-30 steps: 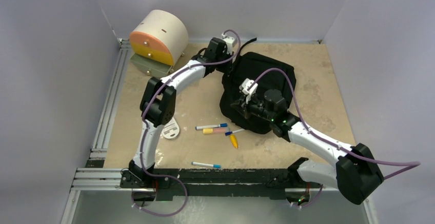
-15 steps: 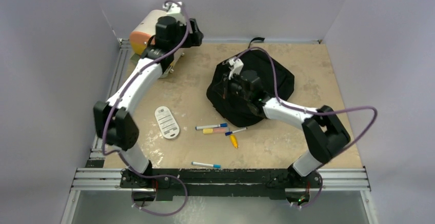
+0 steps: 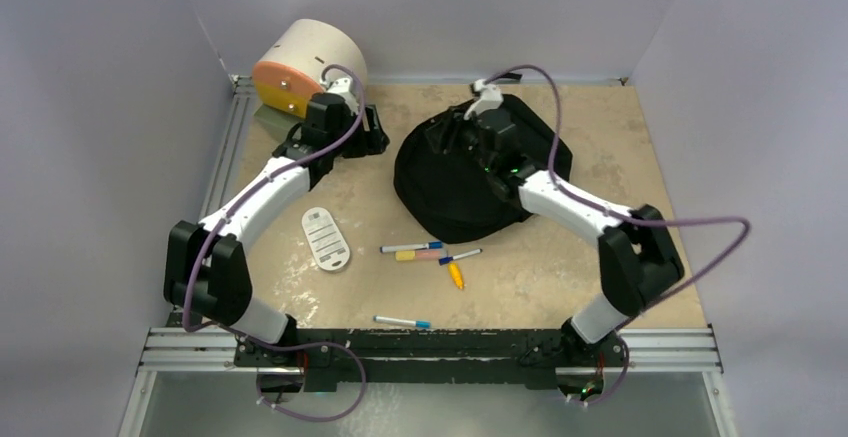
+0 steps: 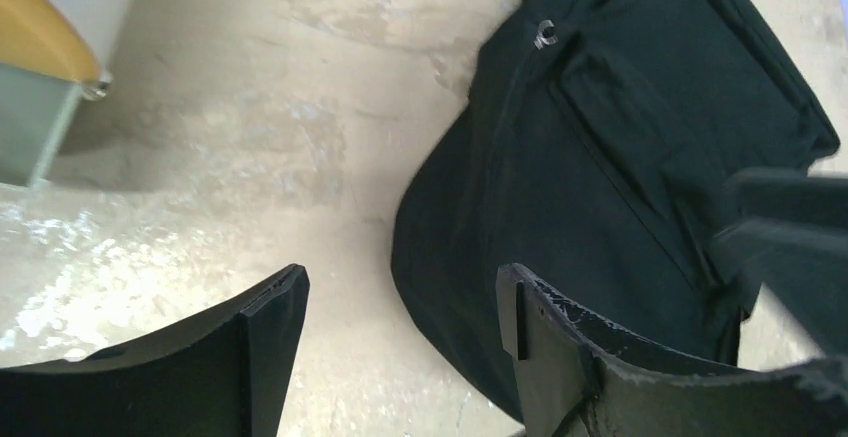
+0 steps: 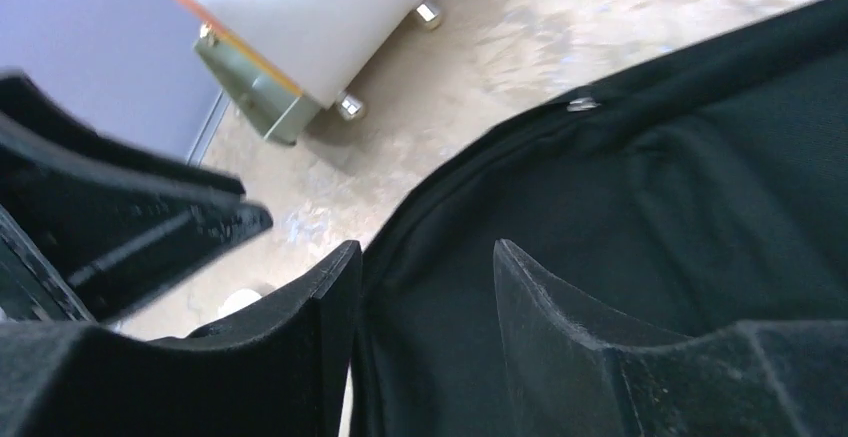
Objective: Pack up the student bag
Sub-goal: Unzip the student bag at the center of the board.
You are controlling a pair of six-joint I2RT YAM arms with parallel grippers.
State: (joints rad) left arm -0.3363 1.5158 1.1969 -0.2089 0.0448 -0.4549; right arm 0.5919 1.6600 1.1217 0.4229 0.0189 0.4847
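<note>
The student bag [image 3: 470,177], a soft black backpack, lies flat at the middle back of the table. My right gripper [image 3: 452,137] hovers over its far left part. In the right wrist view this gripper [image 5: 423,262] is open, with only bag fabric [image 5: 640,187] showing behind the gap. My left gripper [image 3: 374,133] is just left of the bag, between it and the drawer box. In its wrist view the left gripper [image 4: 402,292] is open over bare table and the bag's edge [image 4: 600,167], holding nothing. A zipper pull [image 4: 545,33] shows near the bag's top.
A cream-and-orange cylindrical drawer box [image 3: 305,72] stands at the back left. Several markers [image 3: 430,253] and a yellow piece [image 3: 455,276] lie in front of the bag. One more marker [image 3: 402,322] lies nearer the bases. A white oval card [image 3: 325,238] lies at the left.
Both grippers went from shut to open. The left arm swung to the drawer box and rose beside the bag. The right gripper moved toward the back, and the bag shifted left.
</note>
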